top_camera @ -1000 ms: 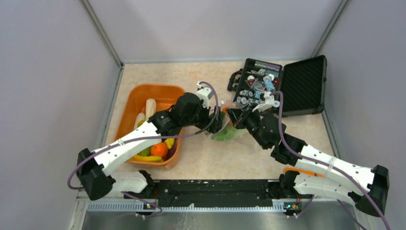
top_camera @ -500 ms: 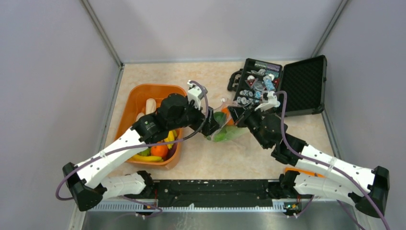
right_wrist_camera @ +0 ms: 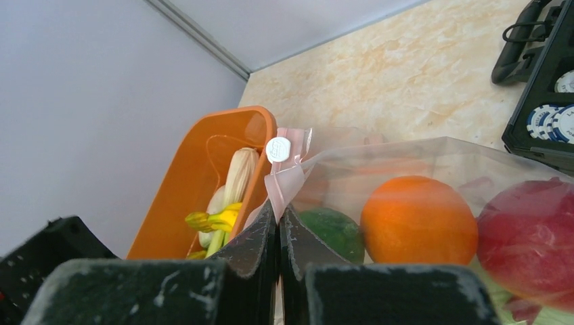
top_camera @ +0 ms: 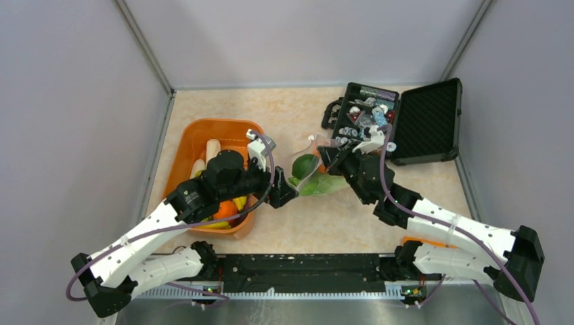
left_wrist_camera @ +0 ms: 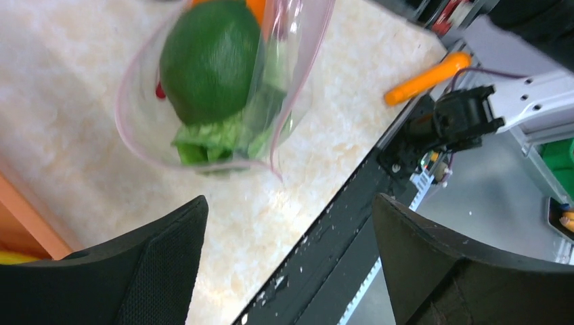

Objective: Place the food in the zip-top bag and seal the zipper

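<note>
Beige marbled tabletop (top_camera: 298, 223) lay under the zip-top bag (top_camera: 317, 179), which sagged between the two arms and held a green fruit (left_wrist_camera: 210, 61), leafy greens (left_wrist_camera: 216, 139), an orange (right_wrist_camera: 418, 220) and a red piece (right_wrist_camera: 528, 230). Its pink zipper (right_wrist_camera: 288, 181) corner (white slider tab (right_wrist_camera: 278, 149) just above) was pinched in the clenched right gripper (right_wrist_camera: 279, 211). Just left of the bag hung the left gripper (left_wrist_camera: 288, 203), jaws spread and holding nothing, beside the orange tub (top_camera: 203, 139).

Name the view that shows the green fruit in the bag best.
Left wrist: the green fruit appears large, seen through the clear zip-top bag. Top external shows it small; right wrist shows only part of it.
</note>
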You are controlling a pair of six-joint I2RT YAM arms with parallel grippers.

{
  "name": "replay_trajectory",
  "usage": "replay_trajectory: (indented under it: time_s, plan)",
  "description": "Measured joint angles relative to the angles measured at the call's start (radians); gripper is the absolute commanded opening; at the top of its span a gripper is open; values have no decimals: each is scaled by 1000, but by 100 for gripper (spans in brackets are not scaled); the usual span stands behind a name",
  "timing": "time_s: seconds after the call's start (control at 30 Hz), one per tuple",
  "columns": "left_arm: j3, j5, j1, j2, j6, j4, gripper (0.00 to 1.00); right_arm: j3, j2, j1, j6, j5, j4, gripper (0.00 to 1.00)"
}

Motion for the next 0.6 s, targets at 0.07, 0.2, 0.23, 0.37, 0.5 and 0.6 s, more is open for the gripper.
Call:
replay_trajectory:
  time_s: [0.07, 0.2, 0.23, 0.37, 0.5, 0.6]
  plan:
    - [-50, -1, -1, -18, -26, 2, 84, 0, 16, -5, 2, -2, 5, 0]
    - [-97, -15, -3, -10, -82, 6, 82, 0, 36, -8, 7, -2, 5, 0]
    - [-103, -19, -5, -2, -98, 17, 81, 0, 41, -8, 9, -2, 5, 0]
    - [-126, -27, -34, 42, -141, 90, 80, 5, 58, -11, 13, -2, 4, 0]
    - [-157, -62, -61, 97, -172, 148, 78, 20, 72, -13, 18, -2, 1, 0]
    - [-177, -120, -73, 109, -183, 166, 77, 23, 73, -14, 19, -2, 2, 0]
